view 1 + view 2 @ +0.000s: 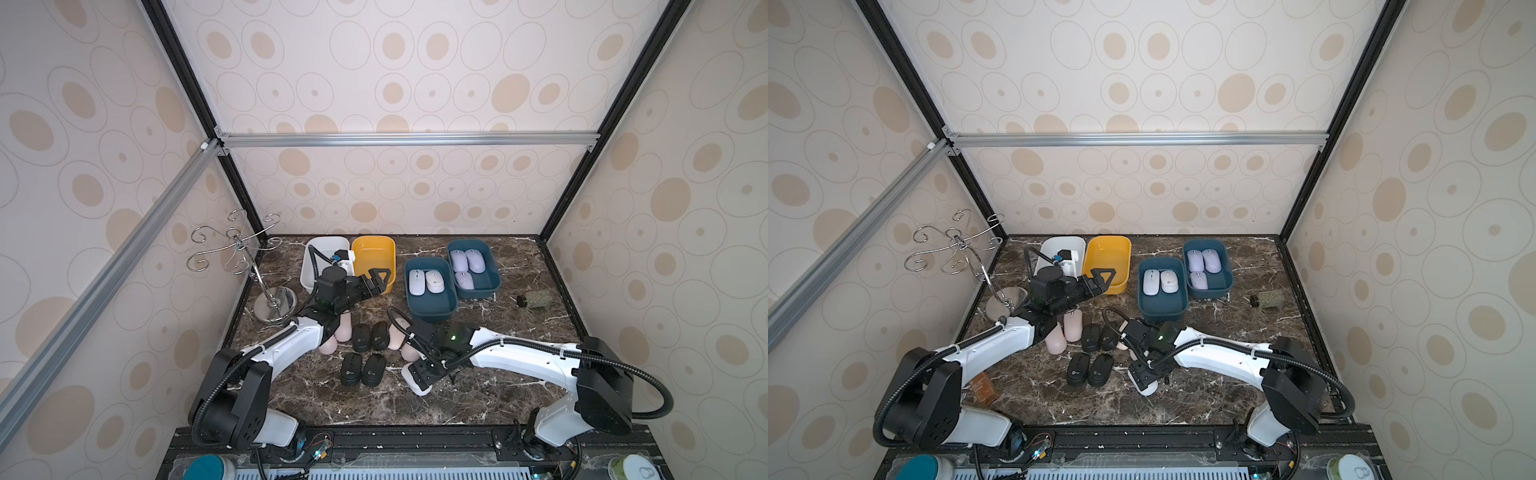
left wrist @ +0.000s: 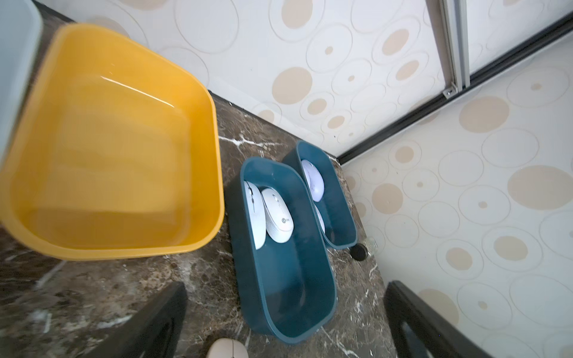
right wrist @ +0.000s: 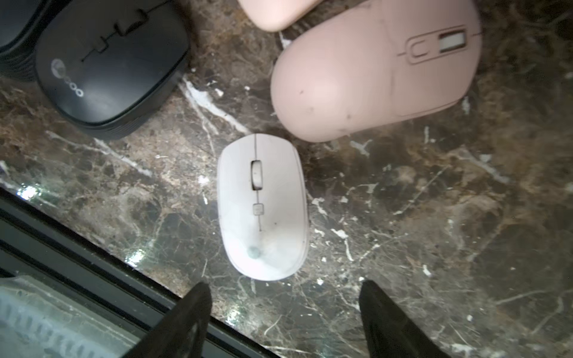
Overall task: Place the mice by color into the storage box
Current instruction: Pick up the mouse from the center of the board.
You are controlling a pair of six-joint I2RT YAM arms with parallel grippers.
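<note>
A white mouse (image 3: 262, 206) lies alone on the marble near the front edge. My right gripper (image 3: 284, 284) hangs over it, open and holding nothing. Both top views show that mouse (image 1: 420, 387) partly hidden under the gripper (image 1: 424, 371). Several black mice (image 1: 361, 337) and pale pink mice (image 1: 328, 345) lie mid-table. Two white mice (image 1: 424, 281) sit in the nearer teal box (image 1: 432, 311), and three lavender mice (image 1: 467, 261) in the farther teal box (image 1: 494, 266). My left gripper (image 1: 376, 280) is open and empty at the yellow box (image 1: 388, 249).
A white box (image 1: 308, 270) stands left of the yellow one, partly behind my left wrist. A metal hook rack (image 1: 249, 257) stands at the far left. A small jar (image 1: 535, 300) lies at the right. A black rail (image 1: 395, 434) borders the table's front edge.
</note>
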